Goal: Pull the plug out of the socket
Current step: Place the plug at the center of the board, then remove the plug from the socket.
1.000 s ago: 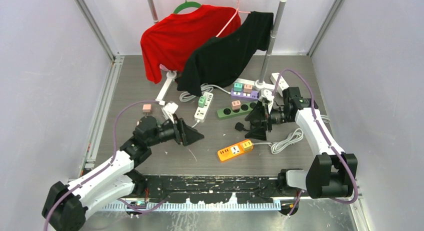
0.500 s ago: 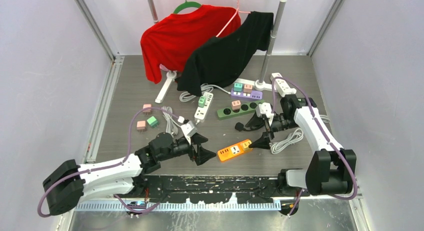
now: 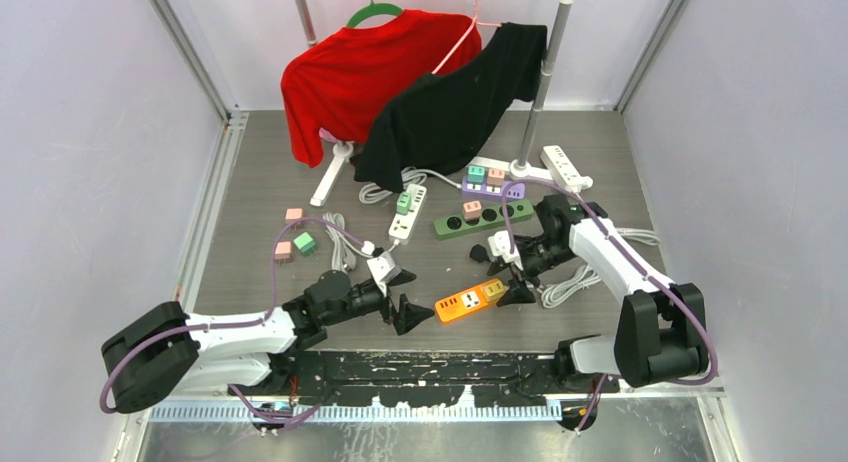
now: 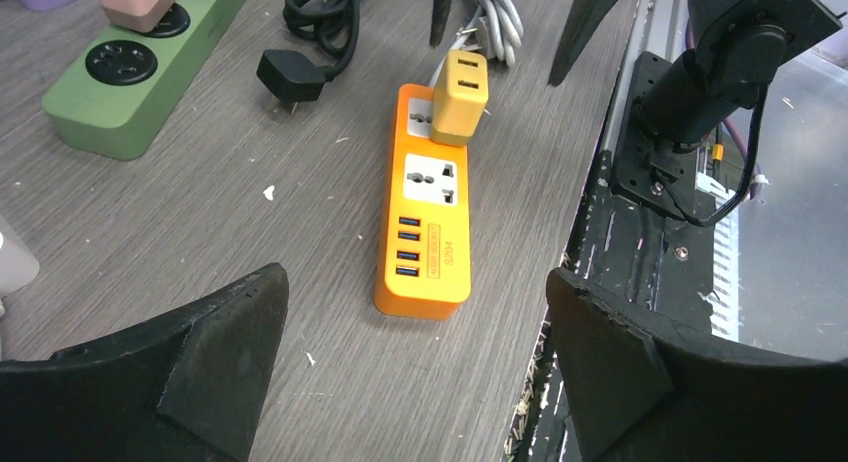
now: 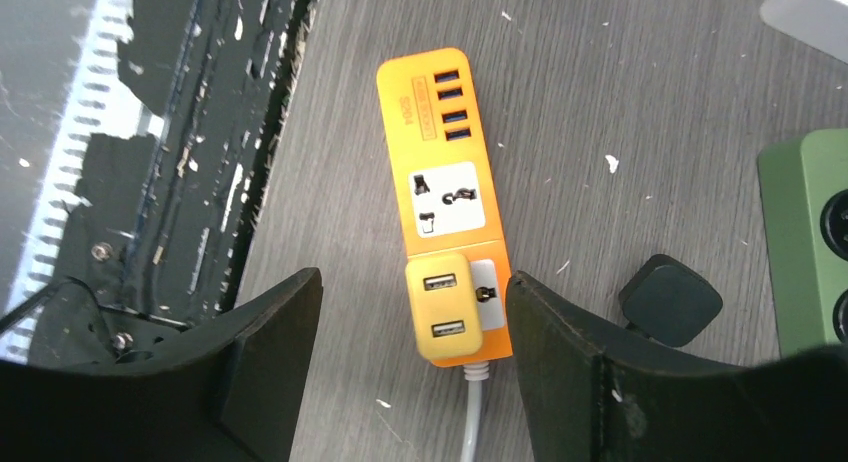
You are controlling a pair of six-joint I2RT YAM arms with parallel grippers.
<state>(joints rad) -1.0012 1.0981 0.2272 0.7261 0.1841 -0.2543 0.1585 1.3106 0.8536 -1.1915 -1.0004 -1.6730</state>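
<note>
**Top view, read from left to right.**

**Left end effector** (image 3: 408,298): lies low over the bench (image 3: 250,172), just beside the USB-port end of the orange power strip (image 3: 462,304). Its fingers are spread wide apart and grip nothing. In the left wrist view the two fingers frame the strip from that end, well clear of its sides.

**Orange power strip:** lies flat on the bench. It has four USB ports at the end nearest the left end effector, an empty universal socket in the middle, and a second socket at the other end.

**Black plug** (image 3: 479,253): lies loose on the bench near the strip, on the side away from the arm bases, prongs showing in the left wrist view.

**Green power strip** (image 3: 483,219): lies farther out on that same side, apart from the orange strip.

**Yellow plug** (image 3: 494,289): a two-port USB adapter, seated upright in the end socket of the orange power strip, opposite the USB ports.

**Right end effector** (image 3: 510,274): hangs over the plug end of the strip. In the right wrist view its fingers stand apart, one on each side of the yellow plug, with bare bench showing between only the left finger and the plug.

**White cord** (image 5: 472,422): leaves the orange strip at the plug end.
</note>
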